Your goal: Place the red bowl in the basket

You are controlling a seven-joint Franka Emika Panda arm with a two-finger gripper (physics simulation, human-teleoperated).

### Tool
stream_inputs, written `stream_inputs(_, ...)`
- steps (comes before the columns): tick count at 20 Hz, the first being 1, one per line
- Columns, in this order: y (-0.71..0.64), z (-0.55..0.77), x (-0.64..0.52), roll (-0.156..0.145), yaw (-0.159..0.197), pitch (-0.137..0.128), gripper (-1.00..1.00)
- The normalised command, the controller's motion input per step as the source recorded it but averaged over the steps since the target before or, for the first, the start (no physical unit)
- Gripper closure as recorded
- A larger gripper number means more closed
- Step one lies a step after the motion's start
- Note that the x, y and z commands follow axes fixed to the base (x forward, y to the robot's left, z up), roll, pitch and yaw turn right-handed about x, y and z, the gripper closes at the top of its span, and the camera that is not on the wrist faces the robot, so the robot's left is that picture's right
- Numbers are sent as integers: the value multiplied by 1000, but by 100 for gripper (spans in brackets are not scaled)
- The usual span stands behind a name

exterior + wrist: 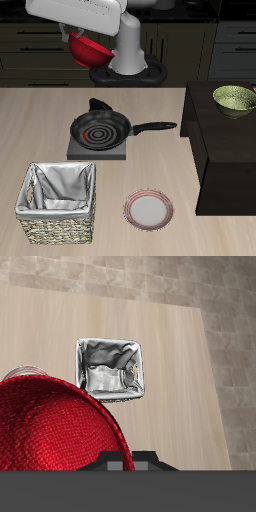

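The red bowl [88, 47] hangs tilted in the air at the table's back, in front of the robot's base, held by my gripper [76, 37], whose fingers are partly visible below the white arm. In the wrist view the red bowl [55, 426] fills the near field, with the dark gripper body just beside it. The basket [55, 228], woven with a grey-white cloth lining, stands near the table's front edge, far below and forward of the bowl. It also shows in the wrist view [110, 344], open and empty.
A black frying pan [100, 128] sits on a grey burner plate [98, 150] at mid-table. A pale plate with a pinkish rim [148, 209] lies beside the basket. An olive-green bowl [234, 97] stands on a dark cabinet [225, 150].
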Motion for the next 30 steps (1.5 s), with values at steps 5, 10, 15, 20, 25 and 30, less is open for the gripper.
stream_inputs(5,-88,82,318,-14,31,4,100)
stream_inputs(10,-50,-31,277,13,34,21,100)
stream_inputs(15,-106,-52,197,-8,23,9,100)
stream_inputs(20,-6,-128,227,-8,45,9,100)
stream_inputs(25,336,-35,265,68,-4,18,100)
stream_inputs(30,379,-86,252,97,-25,29,100)
